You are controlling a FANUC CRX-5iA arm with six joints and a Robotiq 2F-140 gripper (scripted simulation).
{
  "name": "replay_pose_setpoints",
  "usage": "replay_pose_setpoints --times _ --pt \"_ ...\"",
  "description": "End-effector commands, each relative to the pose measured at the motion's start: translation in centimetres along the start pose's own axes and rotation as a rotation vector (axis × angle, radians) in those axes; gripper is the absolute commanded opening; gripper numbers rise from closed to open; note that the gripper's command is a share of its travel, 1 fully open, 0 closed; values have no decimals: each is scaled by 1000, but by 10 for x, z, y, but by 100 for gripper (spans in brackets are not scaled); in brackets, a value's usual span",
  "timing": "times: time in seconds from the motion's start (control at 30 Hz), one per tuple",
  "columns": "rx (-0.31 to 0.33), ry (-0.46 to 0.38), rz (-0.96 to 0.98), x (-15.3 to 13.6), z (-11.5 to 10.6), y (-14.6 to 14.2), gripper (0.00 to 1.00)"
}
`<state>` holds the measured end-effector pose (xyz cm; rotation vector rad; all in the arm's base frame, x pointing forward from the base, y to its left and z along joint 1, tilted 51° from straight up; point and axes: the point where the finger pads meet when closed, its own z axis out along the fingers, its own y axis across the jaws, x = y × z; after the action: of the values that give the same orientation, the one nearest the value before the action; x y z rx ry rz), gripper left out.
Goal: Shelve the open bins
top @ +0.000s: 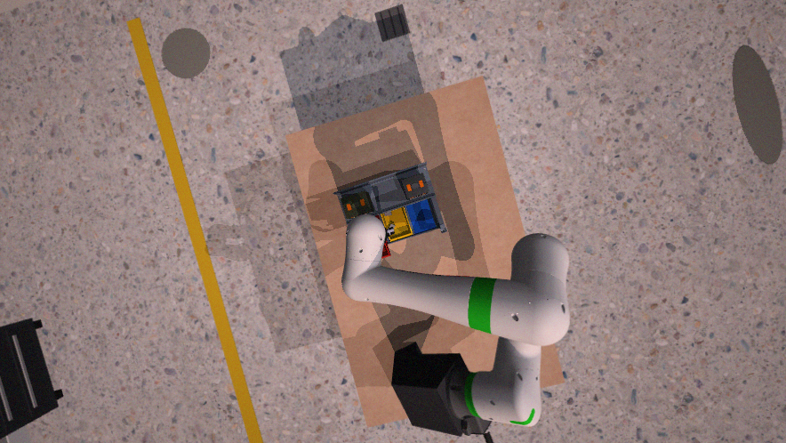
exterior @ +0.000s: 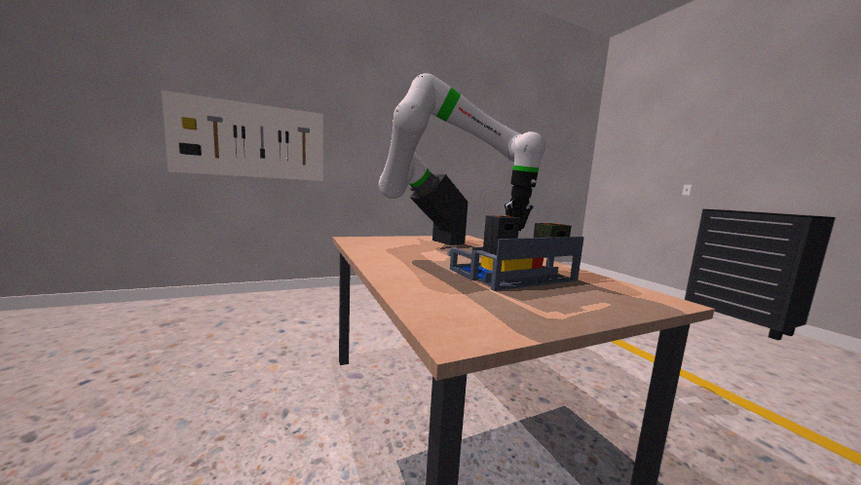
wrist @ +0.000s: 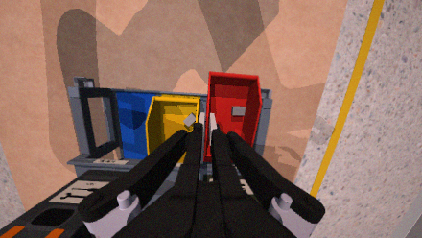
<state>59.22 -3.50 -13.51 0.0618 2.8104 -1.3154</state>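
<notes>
The yellow bin (top: 397, 222) (exterior: 516, 264) (wrist: 170, 112) sits in the middle of the grey shelf (exterior: 539, 248) (wrist: 82, 131), a small grey part in it. The red bin (top: 386, 251) (exterior: 538, 262) (wrist: 225, 127) is at the shelf's end beside it, with a grey part inside. Its front sticks out past the yellow bin's front and the shelf's front edge; whether it is tilted is unclear. My gripper (exterior: 520, 226) (wrist: 206, 119) is shut and empty, its tips over the red bin's wall nearest the yellow bin. The red bin's rear is partly hidden by the fingers.
The blue mark (top: 423, 215) (wrist: 130, 126) is uncovered beside the yellow bin. Dark boxes with orange marks stand on the shelf's rear: one box (top: 415, 187) (exterior: 499, 234) behind the blue side, another box (top: 356, 205) (exterior: 551, 231) behind the red side.
</notes>
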Motion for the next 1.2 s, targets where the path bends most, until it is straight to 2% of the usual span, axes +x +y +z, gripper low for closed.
replay_pose_setpoints --times 0.0,0.4,1.17 --pt "0 0 0 1 -6 0 6" --pt "0 0 0 3 -28 0 6" --pt "0 0 0 6 -57 0 6"
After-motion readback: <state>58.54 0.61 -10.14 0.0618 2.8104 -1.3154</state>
